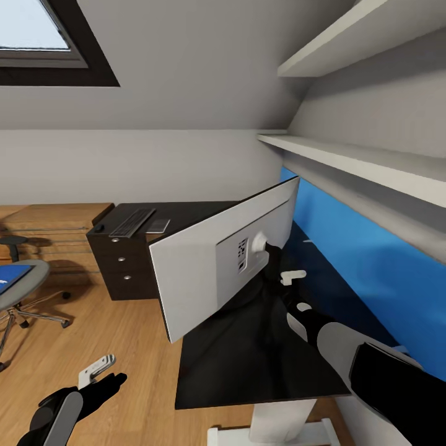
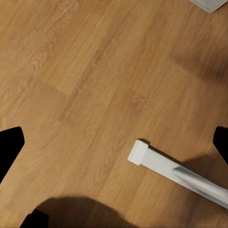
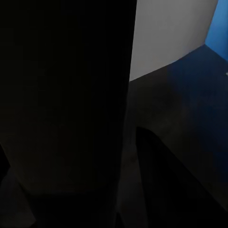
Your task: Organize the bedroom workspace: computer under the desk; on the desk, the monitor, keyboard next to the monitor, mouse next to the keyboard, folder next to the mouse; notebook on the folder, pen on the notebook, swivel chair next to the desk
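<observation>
The monitor point(image 1: 204, 260) is tilted above the tabletop point(image 1: 248, 359), its wide back turned toward the robot. The right gripper point(image 1: 272, 251) reaches its stand and may be holding it; I cannot tell. The left gripper point(image 1: 102, 375) hangs open, empty, farther away

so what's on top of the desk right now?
Above the desk: the monitor, tilted with its pale back toward the camera, the right gripper at its stand mount; on the desk further back, the keyboard and a grey notebook. The surface behind the monitor is hidden.
</observation>
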